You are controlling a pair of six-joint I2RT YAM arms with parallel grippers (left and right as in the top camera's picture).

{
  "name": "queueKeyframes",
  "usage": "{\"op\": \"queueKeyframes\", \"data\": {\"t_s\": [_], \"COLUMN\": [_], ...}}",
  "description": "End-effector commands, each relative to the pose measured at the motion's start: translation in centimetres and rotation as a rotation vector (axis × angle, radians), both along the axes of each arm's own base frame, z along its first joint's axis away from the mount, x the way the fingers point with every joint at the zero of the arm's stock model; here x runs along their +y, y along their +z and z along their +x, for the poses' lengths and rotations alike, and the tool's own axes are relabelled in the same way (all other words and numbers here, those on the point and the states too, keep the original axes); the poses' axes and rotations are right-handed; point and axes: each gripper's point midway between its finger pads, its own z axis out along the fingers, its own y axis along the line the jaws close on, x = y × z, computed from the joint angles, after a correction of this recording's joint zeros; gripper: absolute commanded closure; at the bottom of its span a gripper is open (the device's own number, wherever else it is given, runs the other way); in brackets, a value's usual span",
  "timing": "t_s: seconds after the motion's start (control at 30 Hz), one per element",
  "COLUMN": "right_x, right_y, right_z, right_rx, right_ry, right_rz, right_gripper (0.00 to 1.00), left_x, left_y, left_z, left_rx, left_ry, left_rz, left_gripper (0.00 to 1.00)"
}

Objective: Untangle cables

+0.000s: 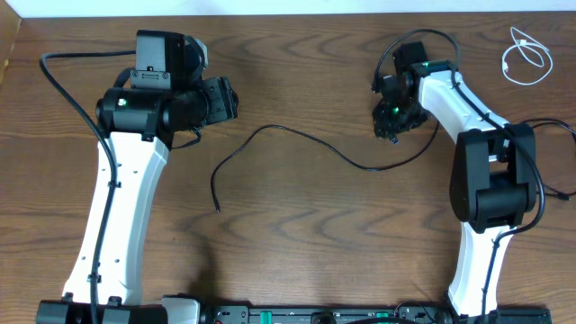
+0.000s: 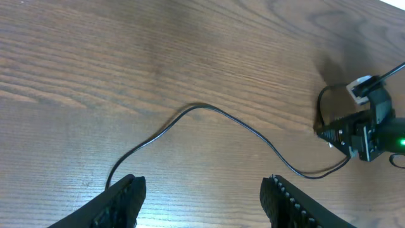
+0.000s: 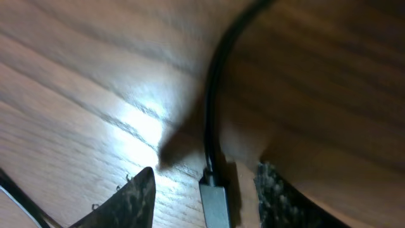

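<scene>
Jaws of my right gripper [image 3: 202,183] stand apart, straddling the plug [image 3: 215,202] of the black cable [image 1: 297,139] and clamping nothing. From that plug the cable's long axis runs straight ahead, then snakes toward my left gripper [image 2: 204,183], likewise parted and empty, well apart from the plug. Right arm is nearer. The white cable [image 1: 526,58] lies separate, well beyond the plug.

No word, label, brand, number or sign can be read in any view. The dark rail [image 1: 297,316] along the near edge of the bench [image 1: 306,225] bears small pale and green marks, too tiny to make out.
</scene>
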Motion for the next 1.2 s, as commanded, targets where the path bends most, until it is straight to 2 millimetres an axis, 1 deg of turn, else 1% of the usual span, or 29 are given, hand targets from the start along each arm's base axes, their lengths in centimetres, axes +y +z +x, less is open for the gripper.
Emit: {"op": "queueKeyframes", "data": {"t_s": [0.0,0.07,0.17,0.23,0.27,0.3,0.37,0.43,0.47,0.5,0.53,0.57,0.6,0.63,0.67,0.73,0.77,0.8,0.83,0.87,0.9,1.0,1.03,1.1,1.13,1.17], "right_x": [-0.3,-0.3,-0.5,-0.6,-0.6,-0.6,-0.6,-0.4,0.2,0.7,1.3,1.8,2.9,3.4,4.7,6.6,7.3,8.5,9.1,10.4,10.8,12.3,12.4,12.0,11.9,11.6], "right_y": [-1.3,-1.5,-1.9,-2.0,-2.0,-2.0,-1.6,-0.3,1.3,2.2,3.6,4.4,6.1,6.9,8.2,9.4,9.3,9.1,8.8,8.0,7.8,6.2,5.0,3.8,3.5,2.9], "right_z": [-1.3,-1.7,-2.6,-3.2,-3.4,-3.5,-3.3,-2.7,-2.3,-2.2,-2.2,-2.3,-2.7,-2.9,-3.5,-4.8,-5.4,-6.6,-7.3,-9.1,-9.6,-12.4,-13.9,-15.3,-15.5,-16.2], "right_rx": [0.043,0.055,0.086,0.112,0.123,0.125,0.124,0.099,0.072,0.059,0.041,0.034,0.021,0.017,0.014,0.020,0.031,0.061,0.082,0.125,0.135,0.187,0.210,0.234,0.237,0.253], "right_ry": [0.015,0.015,0.014,-0.001,-0.015,-0.027,-0.051,-0.096,-0.098,-0.096,-0.089,-0.084,-0.068,-0.059,-0.035,0.013,0.037,0.073,0.091,0.134,0.148,0.212,0.240,0.264,0.266,0.273], "right_rz": [-0.016,-0.018,-0.023,-0.027,-0.028,-0.028,-0.026,-0.016,0.020,0.046,0.086,0.109,0.162,0.186,0.229,0.248,0.241,0.233,0.226,0.205,0.201,0.163,0.119,0.065,0.058,0.037], "right_gripper": [0.56,0.60,0.72,0.88,0.97,0.99,0.99,0.99,0.99,0.99,0.99,0.99,0.99,0.99,0.99,0.99,0.99,0.99,0.99,0.99,0.99,0.99,0.99,0.91,0.87,0.75], "left_x": [-0.1,-0.1,0.0,0.0,0.0,0.0,0.0,0.0,0.0,0.0,0.0,0.0,0.0,0.0,0.0,-0.1,-0.1,-0.1,-0.1,-0.1,-0.1,-0.1,-0.1,-0.1,-0.1,-0.1], "left_y": [0.1,0.1,0.1,0.0,0.0,0.0,0.0,0.0,0.0,0.1,0.0,0.0,0.0,0.1,0.1,0.2,0.2,0.2,0.2,0.2,0.2,0.2,0.2,0.2,0.2,0.2], "left_z": [0.0,0.0,-0.1,-0.2,-0.2,-0.2,-0.1,-0.2,-0.2,-0.2,-0.1,-0.1,-0.1,-0.1,-0.1,0.1,0.1,0.1,0.1,0.1,0.1,0.2,0.2,0.2,0.2,0.2], "left_rx": [-0.001,-0.001,0.002,0.006,0.006,0.006,0.006,0.006,0.006,0.005,0.006,0.006,0.005,0.004,0.001,-0.005,-0.006,-0.008,-0.008,-0.008,-0.008,-0.009,-0.009,-0.009,-0.009,-0.009], "left_ry": [-0.014,-0.014,-0.014,-0.013,-0.014,-0.014,-0.014,-0.014,-0.014,-0.014,-0.014,-0.014,-0.014,-0.013,-0.013,-0.010,-0.010,-0.010,-0.010,-0.010,-0.011,-0.010,-0.010,-0.010,-0.010,-0.010], "left_rz": [-0.003,-0.003,-0.002,-0.002,-0.002,-0.002,-0.002,-0.002,-0.002,-0.002,-0.002,-0.002,-0.002,-0.002,-0.003,-0.005,-0.005,-0.005,-0.005,-0.005,-0.005,-0.005,-0.005,-0.005,-0.005,-0.005], "left_gripper": [0.37,0.37,0.36,0.37,0.37,0.37,0.36,0.37,0.37,0.37,0.37,0.37,0.37,0.37,0.37,0.37,0.37,0.37,0.36,0.37,0.37,0.37,0.36,0.37,0.37,0.37]}}
